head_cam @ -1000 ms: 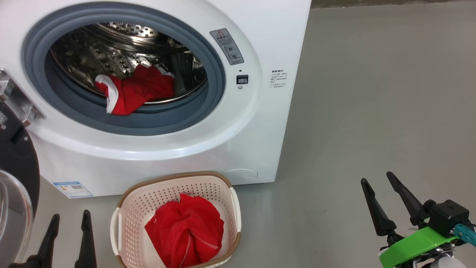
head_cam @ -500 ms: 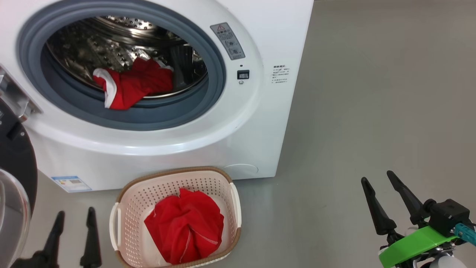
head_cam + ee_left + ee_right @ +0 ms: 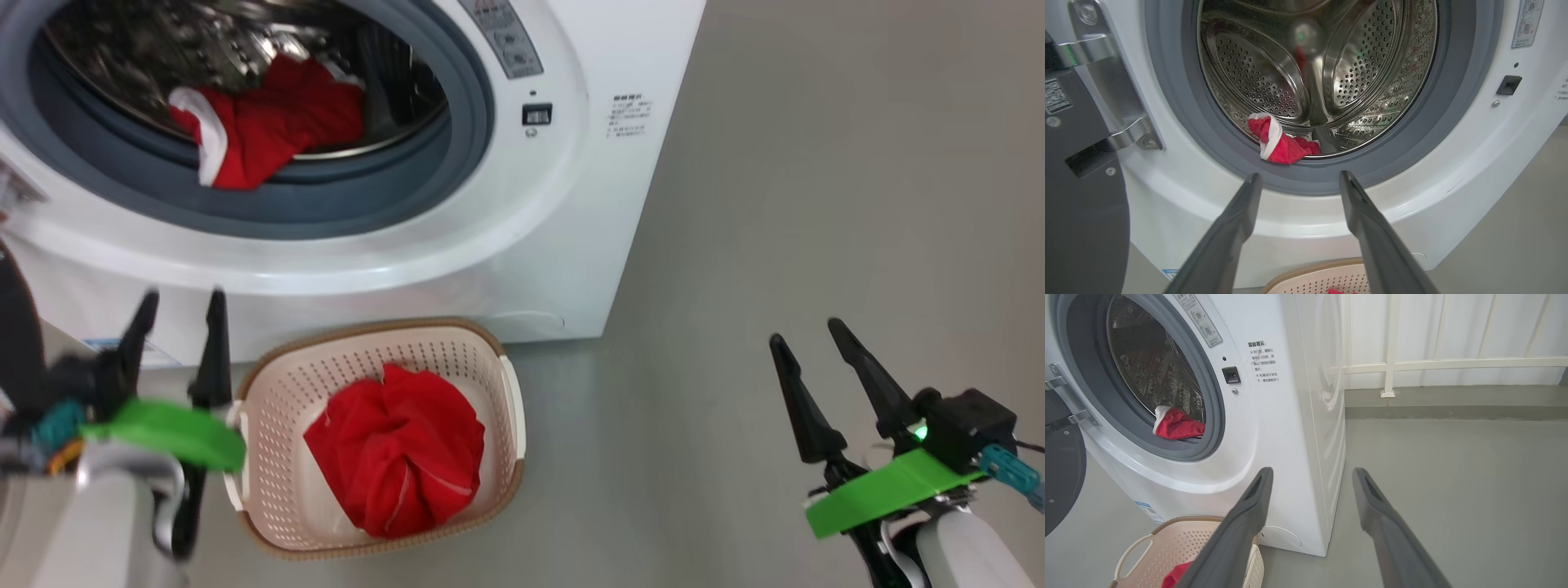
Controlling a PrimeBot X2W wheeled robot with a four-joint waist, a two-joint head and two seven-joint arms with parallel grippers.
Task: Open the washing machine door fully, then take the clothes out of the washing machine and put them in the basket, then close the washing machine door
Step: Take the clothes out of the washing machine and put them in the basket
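The white washing machine (image 3: 571,204) stands with its round black door (image 3: 1081,228) swung wide to the left. Red clothes (image 3: 261,131) with white trim lie at the drum's front lip (image 3: 1280,143) (image 3: 1177,424). More red clothes (image 3: 396,449) lie in the cream basket (image 3: 277,392) on the floor in front of the machine. My left gripper (image 3: 181,304) is open and empty, raised beside the basket's left end, pointing at the machine's front below the opening (image 3: 1298,179). My right gripper (image 3: 808,335) is open and empty over the bare floor, right of the machine (image 3: 1310,473).
The grey floor (image 3: 816,204) stretches to the right of the machine. A white railing (image 3: 1392,367) and a low kerb run along the far wall. The door's metal hinge (image 3: 1110,85) juts out at the opening's left. A blue label (image 3: 1149,510) marks the machine's lower front.
My left gripper has moved forward to the machine's front, left of the basket. The head camera has tilted down, shifting the machine upward in the picture. The right gripper has barely moved.
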